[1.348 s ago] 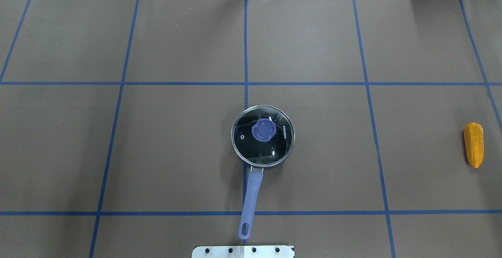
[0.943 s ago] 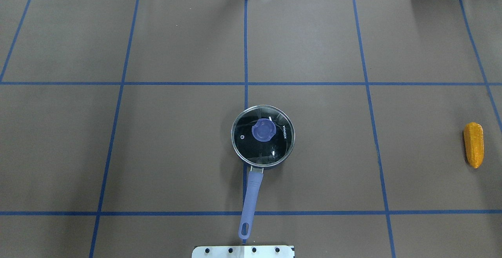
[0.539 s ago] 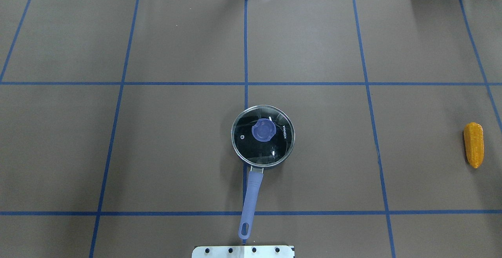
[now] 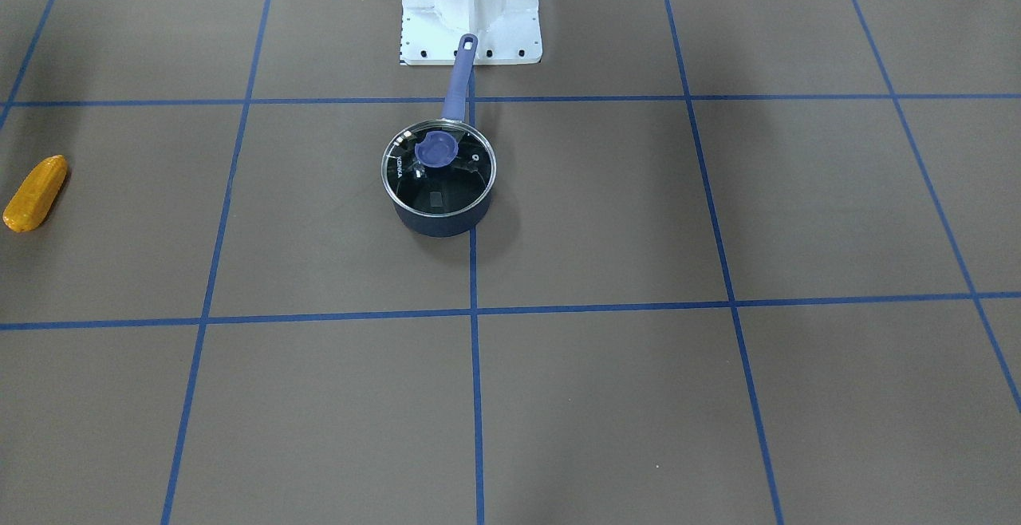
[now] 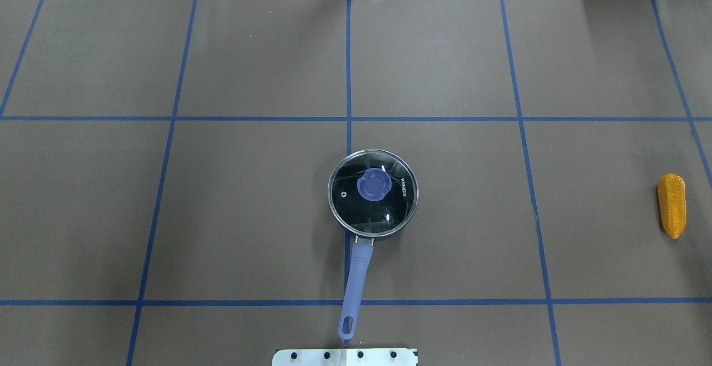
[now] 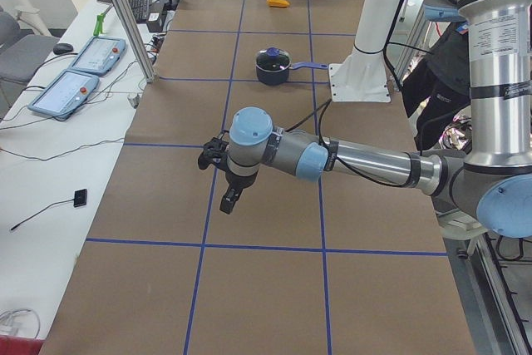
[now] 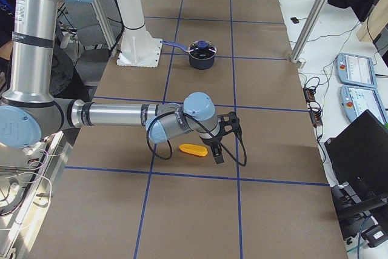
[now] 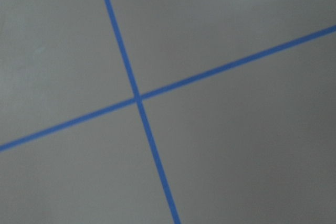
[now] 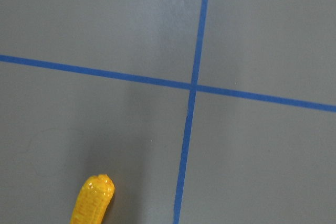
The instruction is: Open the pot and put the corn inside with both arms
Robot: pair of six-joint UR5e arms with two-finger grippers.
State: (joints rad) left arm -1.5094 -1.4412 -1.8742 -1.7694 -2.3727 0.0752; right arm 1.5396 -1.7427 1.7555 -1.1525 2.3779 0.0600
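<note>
The dark-blue pot (image 5: pixel 356 268) stands at the table's middle, its purple handle pointing toward the robot base, and the glass lid (image 5: pixel 392 207) with a blue knob (image 5: pixel 374 184) sits on it. The pot also shows in the front view (image 4: pixel 437 223). The corn (image 5: pixel 672 205) lies flat far right, also in the front view (image 4: pixel 34 193) and the right wrist view (image 9: pixel 93 200). My left gripper (image 6: pixel 229 197) hovers far left of the pot. My right gripper (image 7: pixel 217 153) hovers just beside the corn (image 7: pixel 194 150). Both are open.
The brown table cover carries a grid of blue tape lines (image 5: pixel 349 118). The white robot base plate (image 4: pixel 471 26) sits just behind the pot handle's end. Teach pendants (image 6: pixel 87 56) and cables lie on the side bench beyond the table's far edge.
</note>
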